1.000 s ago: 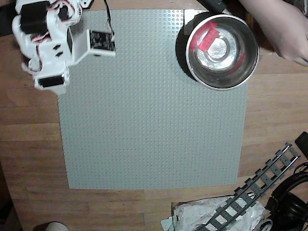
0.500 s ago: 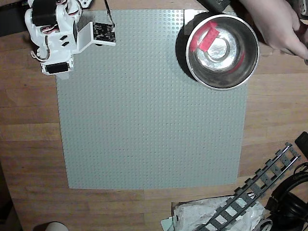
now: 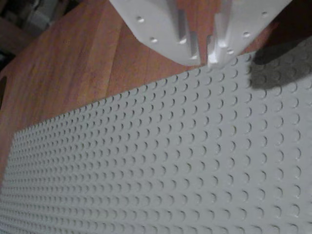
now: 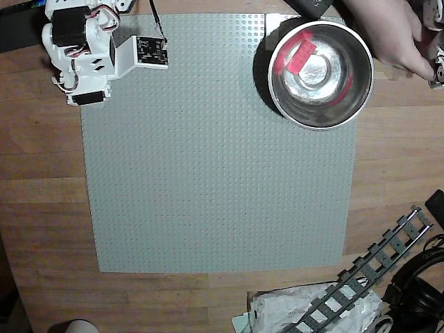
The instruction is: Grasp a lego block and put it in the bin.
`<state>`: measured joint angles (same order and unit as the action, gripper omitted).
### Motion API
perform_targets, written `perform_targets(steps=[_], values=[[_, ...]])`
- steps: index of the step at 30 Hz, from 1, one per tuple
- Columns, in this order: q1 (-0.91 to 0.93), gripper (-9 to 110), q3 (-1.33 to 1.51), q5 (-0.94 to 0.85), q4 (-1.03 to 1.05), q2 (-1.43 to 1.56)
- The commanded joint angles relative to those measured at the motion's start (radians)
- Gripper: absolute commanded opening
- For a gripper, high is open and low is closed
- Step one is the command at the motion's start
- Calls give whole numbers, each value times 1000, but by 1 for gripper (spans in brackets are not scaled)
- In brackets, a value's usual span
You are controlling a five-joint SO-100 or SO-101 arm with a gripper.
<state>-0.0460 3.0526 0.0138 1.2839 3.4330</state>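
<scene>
So, the block [image 4: 300, 54] was seen already inside the bin [image 4: 320, 119], lying against the upper-left inner wall in the overhead view, its long axis slanted. Part of that red may have been only a reflection in the shiny steel, so its exact outline couldn't be pinned down. The arm [image 4: 83, 52] was parked at the plate's top-left corner, well apart from the bin at the top right, so the block lay far off to the right of it. The claw [image 3: 204, 48] was caught in the wrist view only as two white fingers poking in from the top edge, with a narrow gap between them and nothing held. Below it, only the grey baseplate [image 3: 161, 161] and wood table [image 3: 73, 63] were shown. A person's hand [image 4: 388, 31] was seen by the bin's right rim, cut off at the frame's edge.
</scene>
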Motion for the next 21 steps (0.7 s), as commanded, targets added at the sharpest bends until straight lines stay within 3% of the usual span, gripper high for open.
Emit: perform_targets(steps=[1, 21], values=[[0, 0, 2, -12, 2, 17], [-2, 0, 2, -3, 2, 17]])
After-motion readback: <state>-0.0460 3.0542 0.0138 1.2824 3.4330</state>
